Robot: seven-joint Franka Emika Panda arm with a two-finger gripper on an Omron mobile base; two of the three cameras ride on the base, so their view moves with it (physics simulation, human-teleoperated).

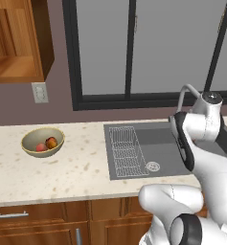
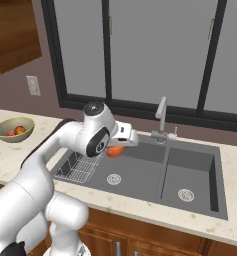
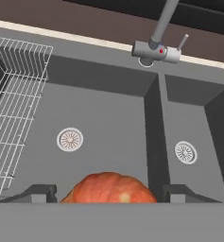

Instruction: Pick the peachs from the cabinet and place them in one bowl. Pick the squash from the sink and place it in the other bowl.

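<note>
Over the sink [image 2: 140, 175] sunk in the worktop [image 1: 43, 167], the claw [image 3: 108, 194] is clamped on the squash [image 3: 108, 188], lifted clear of the basin floor, while the tan bowl [image 1: 29, 139] with both peaches [image 1: 46, 144] sits well off to the arm's left.

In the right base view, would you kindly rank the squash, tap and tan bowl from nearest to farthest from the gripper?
1. Squash, at the gripper over the left basin.
2. Tap, behind the sink divider.
3. Tan bowl, far left on the counter.
</note>
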